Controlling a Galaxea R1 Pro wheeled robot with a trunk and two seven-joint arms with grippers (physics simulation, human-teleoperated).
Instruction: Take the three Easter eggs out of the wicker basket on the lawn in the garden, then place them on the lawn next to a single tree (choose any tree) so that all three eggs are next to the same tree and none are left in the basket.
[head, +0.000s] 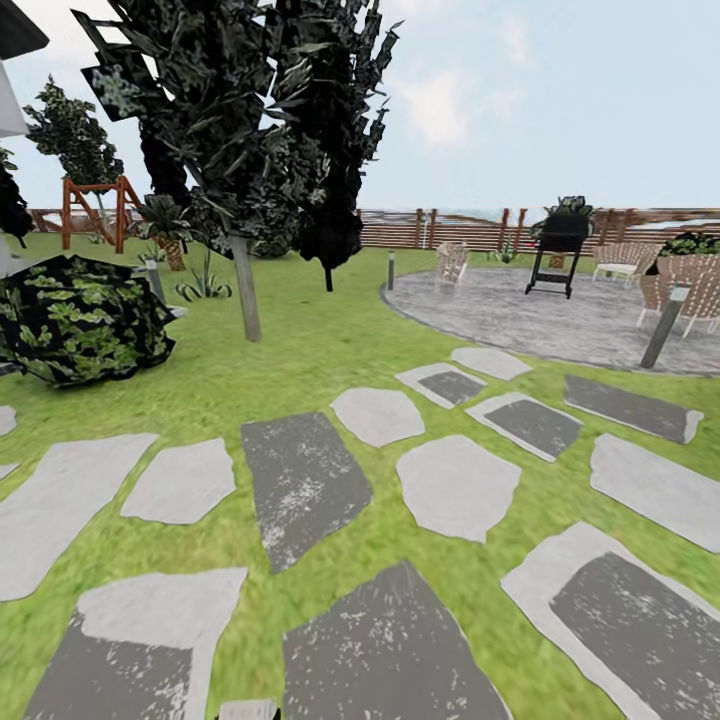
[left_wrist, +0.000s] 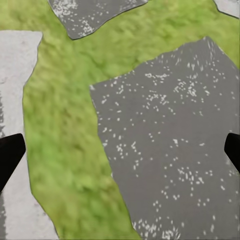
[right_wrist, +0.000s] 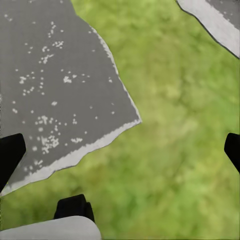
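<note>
lawn (head: 330, 350) ahead of us, crossed by grey stepping stones (head: 300, 490).
from the head we see grass running up to a thin-trunked dark tree (head: 245, 290), a leafy bush (head: 80, 320) at left, a paved patio (head: 560, 315) at right with a black grill (head: 558, 255) and wicker chairs (head: 690, 285), and a wooden fence (head: 440, 228) behind. at the left wrist our left gripper (left_wrist: 120, 152) hangs over grass (left_wrist: 70, 130) and a dark stone (left_wrist: 175, 145); its two finger tips (left_wrist: 9, 157) sit at opposite edges, spread wide and holding nothing. at the right wrist our right gripper (right_wrist: 120, 152) hangs over grass (right_wrist: 175, 125) beside a grey stone (right_wrist: 55, 85), its tips (right_wrist: 9, 155) likewise far apart and bare.
</note>
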